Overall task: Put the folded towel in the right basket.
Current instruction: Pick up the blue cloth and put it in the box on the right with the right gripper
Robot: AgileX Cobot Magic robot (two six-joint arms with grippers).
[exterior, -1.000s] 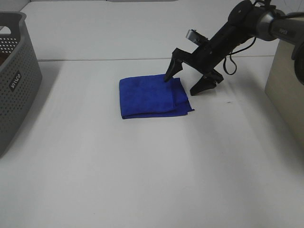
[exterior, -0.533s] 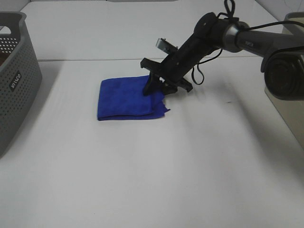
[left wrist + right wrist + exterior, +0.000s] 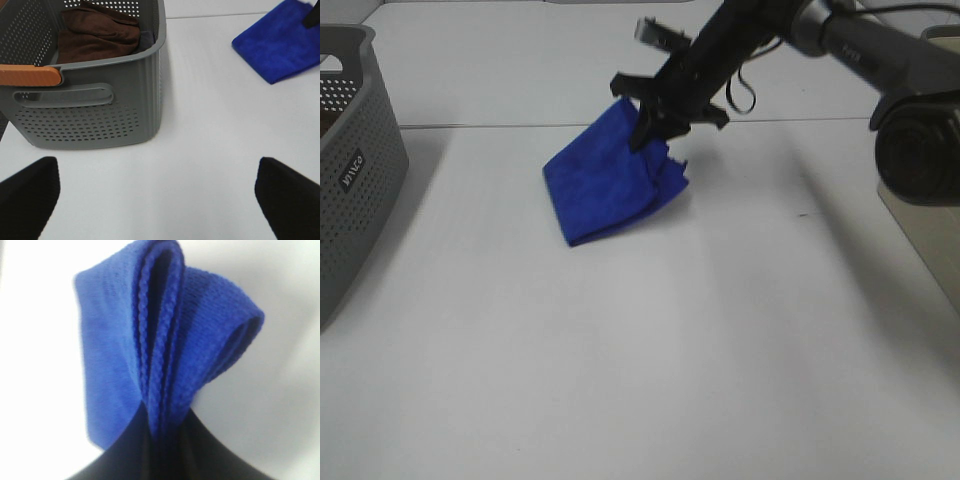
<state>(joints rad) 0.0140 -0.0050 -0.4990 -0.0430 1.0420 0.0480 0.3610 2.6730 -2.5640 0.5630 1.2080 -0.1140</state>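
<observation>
The folded blue towel (image 3: 605,180) hangs tilted from my right gripper (image 3: 655,125), which is shut on its far right edge; its lower left corner rests on or near the white table. The right wrist view shows the towel's layered folds (image 3: 160,355) pinched between the dark fingers. The towel also shows in the left wrist view (image 3: 280,45). My left gripper (image 3: 160,200) is open and empty above the table, near the grey basket. The right basket (image 3: 920,180) shows only as a beige wall at the right edge.
A grey perforated basket (image 3: 350,160) stands at the left; the left wrist view shows it (image 3: 95,100) holding a brown cloth (image 3: 97,35). The white table (image 3: 650,360) stretches across the front.
My right gripper came down on the towel's right edge, pushed it left, shut on it, and has now lifted that edge up and back, tilting the towel.
</observation>
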